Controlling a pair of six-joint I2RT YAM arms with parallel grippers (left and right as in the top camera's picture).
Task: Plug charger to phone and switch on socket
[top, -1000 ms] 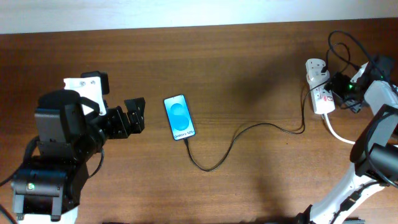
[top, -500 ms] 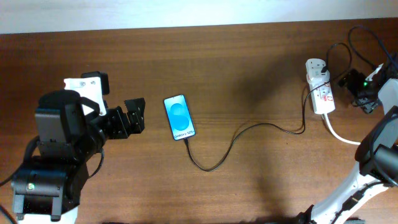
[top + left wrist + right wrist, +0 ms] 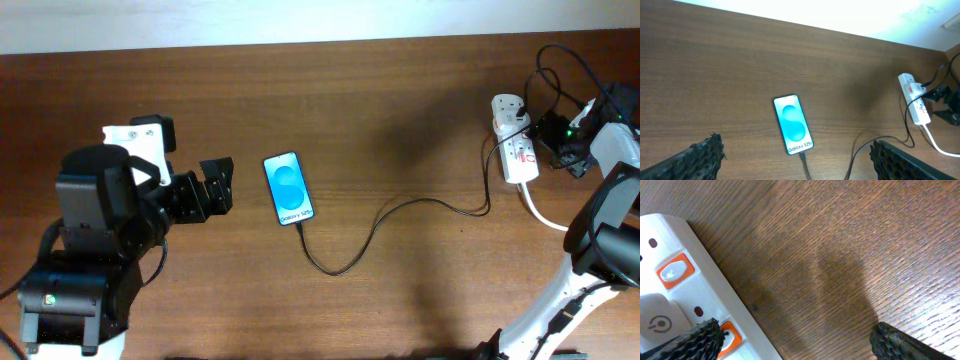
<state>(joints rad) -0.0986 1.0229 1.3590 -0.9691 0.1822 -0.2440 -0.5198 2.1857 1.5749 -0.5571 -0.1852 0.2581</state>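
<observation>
Phone (image 3: pixel 288 189) flat on wooden table (image 3: pixel 420 120), blue screen up, at 3 o'clock of my left gripper (image 3: pixel 218 186). Left fingers spread wide, holding nothing. Charger (image 3: pixel 370 235) cable meets phone's 6 o'clock edge, loops off toward 3 o'clock to the socket (image 3: pixel 513 140). My right gripper (image 3: pixel 556 142) sits just at socket's 3 o'clock, spread wide, empty. Wrist view: one fingertip (image 3: pixel 697 339) beside an orange switch (image 3: pixel 732 334); contact unclear.

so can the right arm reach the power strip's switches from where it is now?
Probably yes. The right gripper hovers open right beside the power strip, one finger next to an orange switch, with nothing between them.
</observation>
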